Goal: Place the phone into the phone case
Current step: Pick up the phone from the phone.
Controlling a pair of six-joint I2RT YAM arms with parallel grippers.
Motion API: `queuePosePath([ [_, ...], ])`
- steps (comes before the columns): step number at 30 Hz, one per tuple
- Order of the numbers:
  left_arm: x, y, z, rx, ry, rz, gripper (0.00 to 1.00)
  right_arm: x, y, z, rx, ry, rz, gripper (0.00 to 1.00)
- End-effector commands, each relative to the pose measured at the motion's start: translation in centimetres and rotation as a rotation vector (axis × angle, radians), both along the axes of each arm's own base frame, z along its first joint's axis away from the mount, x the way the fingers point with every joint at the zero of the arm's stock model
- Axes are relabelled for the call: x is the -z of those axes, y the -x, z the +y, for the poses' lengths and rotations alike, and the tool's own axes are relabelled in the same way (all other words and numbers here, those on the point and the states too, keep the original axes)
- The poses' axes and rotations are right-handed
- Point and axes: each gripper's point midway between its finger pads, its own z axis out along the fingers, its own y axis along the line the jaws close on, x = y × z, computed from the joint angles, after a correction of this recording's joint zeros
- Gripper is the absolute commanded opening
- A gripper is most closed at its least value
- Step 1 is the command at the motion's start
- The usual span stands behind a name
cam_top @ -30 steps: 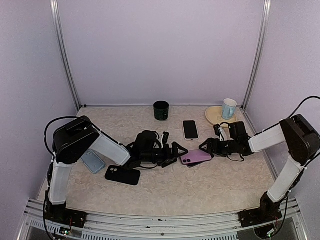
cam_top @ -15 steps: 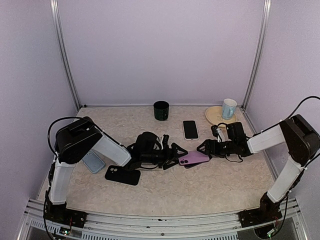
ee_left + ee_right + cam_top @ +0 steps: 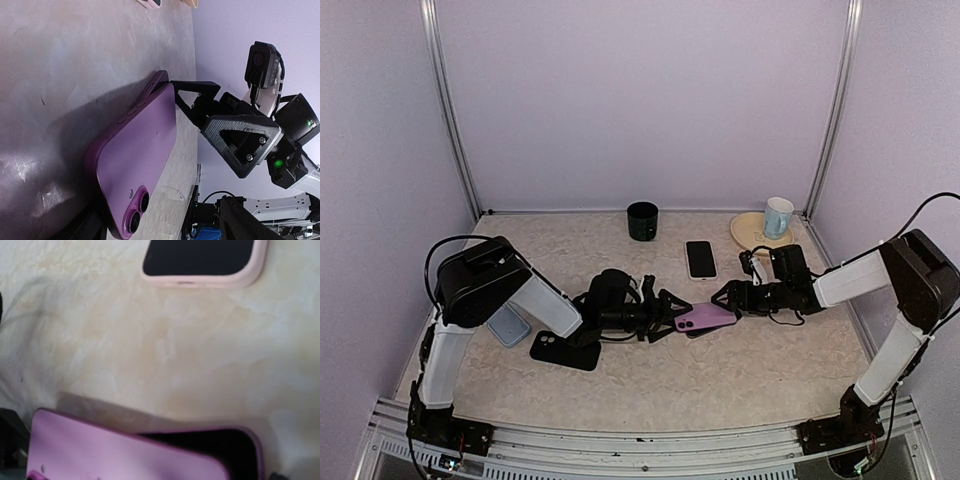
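**Nearly nose to nose: two robot arms at a purple phone**

Seen from above, both arms reach inward over a marbled beige desk (image 3: 720, 390) and meet near its middle. Between them lies the purple phone (image 3: 705, 316), back up, with its twin camera lenses toward the left arm. It lies partly over a purple case (image 3: 210, 442) of a similar shade. The dark inside of the case shows past the phone's edge in the right wrist view.

The left tool (image 3: 672, 318) is released. Its fingers stand on either side of the phone's camera end, and the left wrist view shows one of them clear of it. The right tool (image 3: 725, 300) sits at the opposite end with its jaws wide and one fingertip against the end of the case. Whether it pinches anything cannot be told.

Near the left arm lie a black case (image 3: 565, 350) and a light blue case (image 3: 507, 325). Farther back, a second phone (image 3: 700, 259) lies screen up in a pale pink cover. Along the back edge stand a dark cup (image 3: 642, 221) and a pale mug (image 3: 778, 216) on a yellow plate (image 3: 748, 232).
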Motion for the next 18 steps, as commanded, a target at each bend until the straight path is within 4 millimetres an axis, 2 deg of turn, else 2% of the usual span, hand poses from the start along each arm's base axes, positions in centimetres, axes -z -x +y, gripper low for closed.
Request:
queuePosePath([
  [1,0.96,0.33,0.31,0.0,0.027,0.038,0.73,-0.53,0.68,0.53,-0.03,-0.005,-0.011,0.92],
  [6,0.96,0.46,0.24,0.001,0.054,0.055,0.64,-0.6,0.64,0.57,-0.033,-0.005,-0.013,0.92],
  [8,0.91,0.5,0.22,0.001,0.066,0.061,0.57,-0.66,0.6,0.59,-0.034,-0.004,-0.015,0.92],
  [18,1.44,0.54,0.55,-0.012,0.094,0.084,0.39,-0.47,0.65,0.69,-0.041,-0.005,-0.01,0.92],
])
